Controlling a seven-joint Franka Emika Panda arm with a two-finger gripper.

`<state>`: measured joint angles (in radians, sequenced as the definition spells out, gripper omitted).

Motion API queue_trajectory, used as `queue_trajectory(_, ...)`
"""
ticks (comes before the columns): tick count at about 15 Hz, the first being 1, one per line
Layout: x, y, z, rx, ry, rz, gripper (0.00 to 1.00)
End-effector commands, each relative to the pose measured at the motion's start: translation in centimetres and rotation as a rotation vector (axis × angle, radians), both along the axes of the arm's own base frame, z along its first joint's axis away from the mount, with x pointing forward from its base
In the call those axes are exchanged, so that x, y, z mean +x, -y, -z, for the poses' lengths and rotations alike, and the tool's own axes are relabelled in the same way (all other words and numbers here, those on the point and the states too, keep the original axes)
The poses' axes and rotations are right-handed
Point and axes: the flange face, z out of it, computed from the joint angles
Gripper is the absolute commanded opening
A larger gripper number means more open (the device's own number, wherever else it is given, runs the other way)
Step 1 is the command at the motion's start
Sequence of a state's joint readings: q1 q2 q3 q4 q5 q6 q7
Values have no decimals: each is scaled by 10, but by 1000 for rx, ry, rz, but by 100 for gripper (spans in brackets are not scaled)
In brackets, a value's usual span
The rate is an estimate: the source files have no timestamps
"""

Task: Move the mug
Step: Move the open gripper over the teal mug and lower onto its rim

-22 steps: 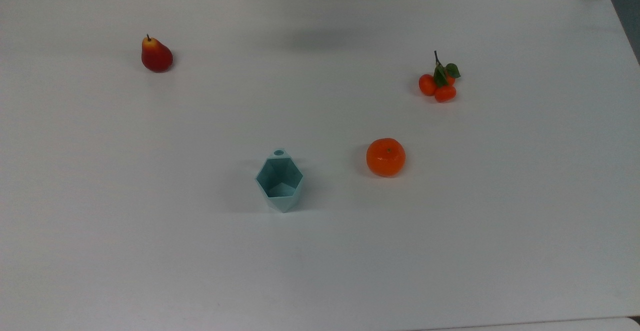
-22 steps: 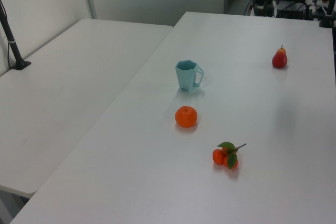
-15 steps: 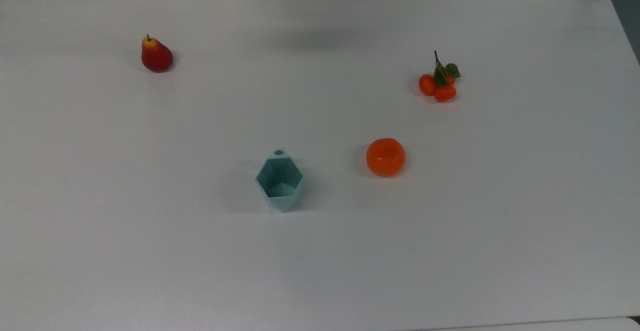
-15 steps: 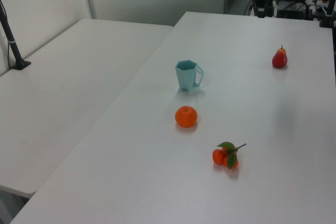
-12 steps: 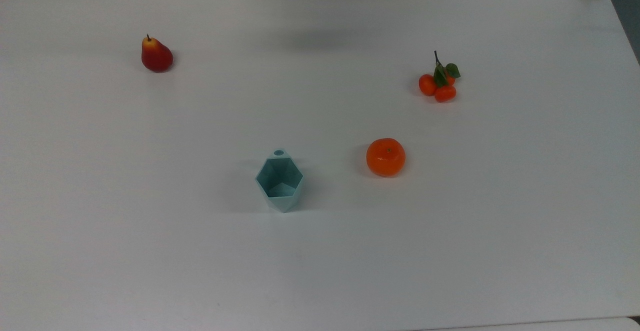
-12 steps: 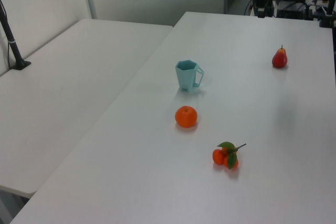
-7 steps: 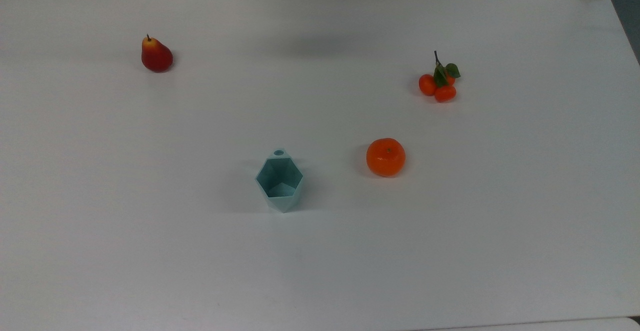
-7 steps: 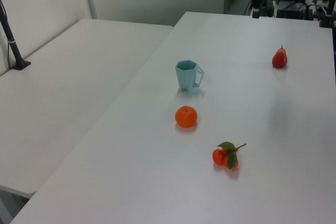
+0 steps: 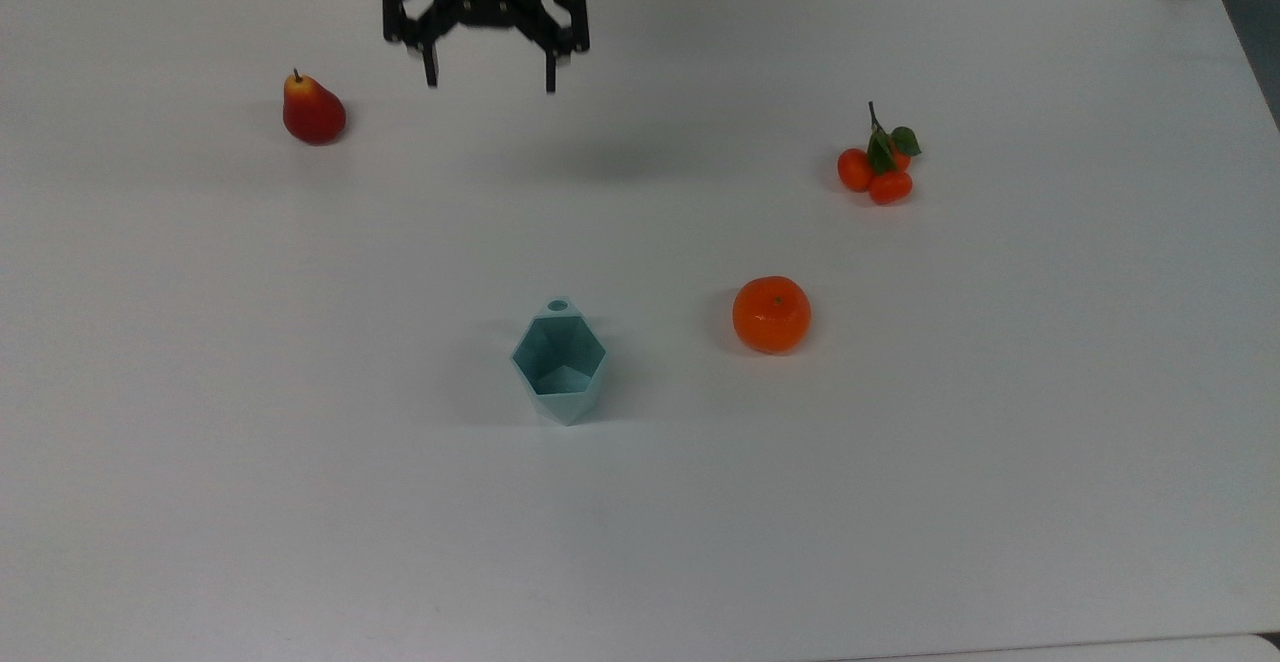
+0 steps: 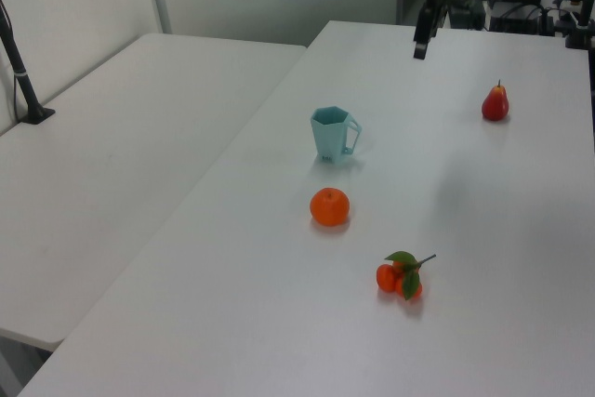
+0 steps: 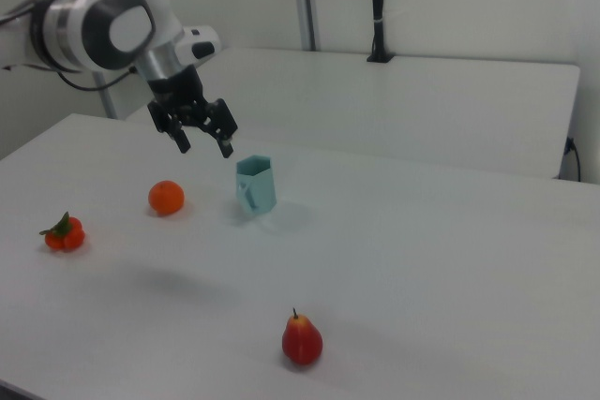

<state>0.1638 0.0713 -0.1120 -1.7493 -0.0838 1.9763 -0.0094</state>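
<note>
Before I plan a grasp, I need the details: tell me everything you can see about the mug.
The mug is pale teal and matte, with a hexagonal faceted body that narrows toward the base and a small loop handle. It stands upright and empty on the white table, with nothing else touching it. The gripper hangs open well away from it.

The mug (image 9: 559, 365) at centre frame has a matt, smooth pale teal finish with flat facets. The table (image 9: 1000, 502) surface is matt white and smooth. The orange (image 9: 771, 314) at centre right is slightly glossy. The gripper (image 9: 489, 74) at upper centre is matt black; the arm (image 11: 112, 21) casing at upper left is glossy white.
</note>
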Motion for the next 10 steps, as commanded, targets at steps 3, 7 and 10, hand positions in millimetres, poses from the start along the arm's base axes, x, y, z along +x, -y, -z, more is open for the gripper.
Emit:
queue_trajectory(3, 39, -26, 71, 0, 38, -56, 100)
queue_trajectory(7, 60, -33, 116, 1, 77, -64, 100)
queue_trajectory(10, 74, -36, 150, 13, 117, -35, 100)
